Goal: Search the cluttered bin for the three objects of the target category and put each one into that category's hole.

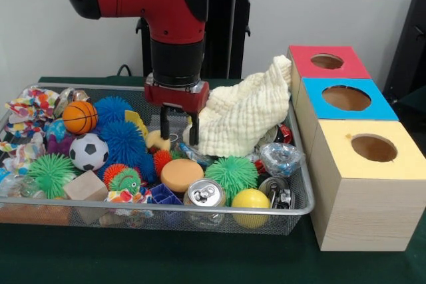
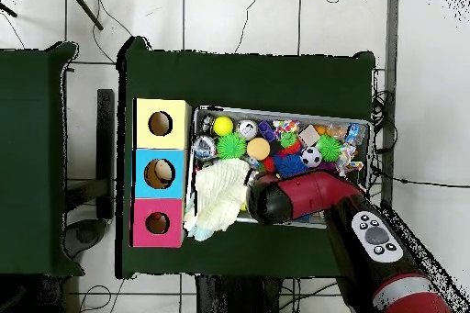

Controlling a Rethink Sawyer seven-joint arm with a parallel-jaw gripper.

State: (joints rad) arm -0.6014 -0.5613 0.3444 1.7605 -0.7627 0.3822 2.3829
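Two fingers of the gripper (image 1: pixel 178 126) hang spread and empty in the mesh bin (image 1: pixel 299 191), beside the cream cloth (image 1: pixel 243 114). I fear they snag it and drag clutter out. Overhead, beyond the cloth, the blue box (image 2: pixel 162 173) holds something; the target category I cannot tell.

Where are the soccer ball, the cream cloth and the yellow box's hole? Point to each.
soccer ball (image 1: pixel 88 151), front view, middle of its front face.
cream cloth (image 1: pixel 243 114), front view, centre of the bunched fabric.
yellow box's hole (image 1: pixel 374 147), front view, inside the round opening on top.
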